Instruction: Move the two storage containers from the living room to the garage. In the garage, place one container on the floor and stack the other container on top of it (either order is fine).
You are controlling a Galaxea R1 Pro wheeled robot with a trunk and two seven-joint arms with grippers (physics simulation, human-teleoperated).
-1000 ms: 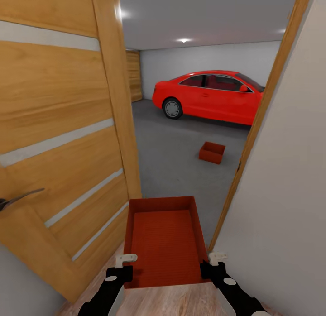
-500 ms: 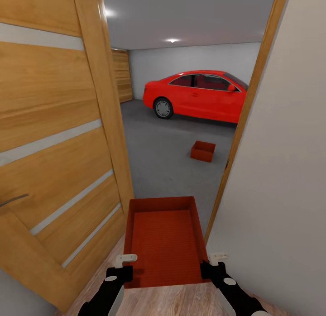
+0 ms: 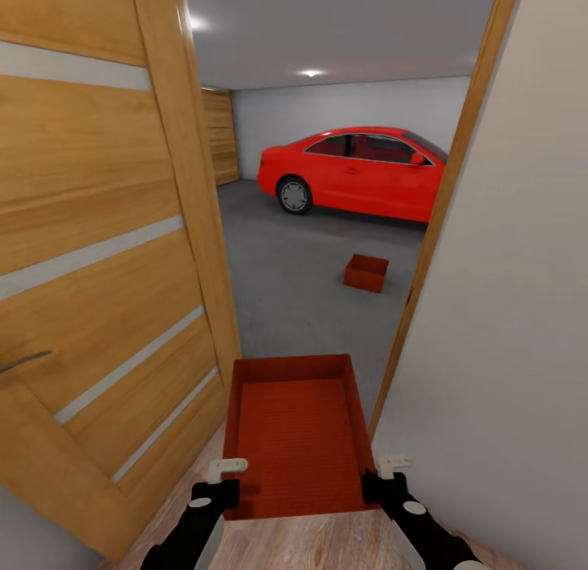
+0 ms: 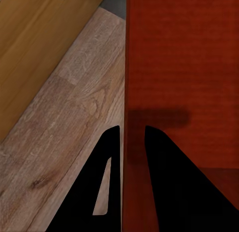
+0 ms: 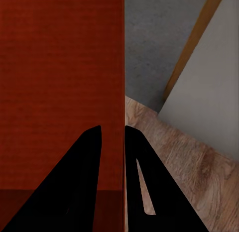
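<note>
Held container: rust-red bin (image 3: 296, 435), carried low in the doorway between both arms.
Left gripper (image 4: 130, 142): clamped on the bin's left wall.
Right gripper (image 5: 113, 142): clamped on the bin's right wall.
Second container (image 3: 366, 273): on the grey garage floor (image 3: 294, 284), far, near the red car (image 3: 353, 172).
Door (image 3: 98, 251): open, left.
</note>
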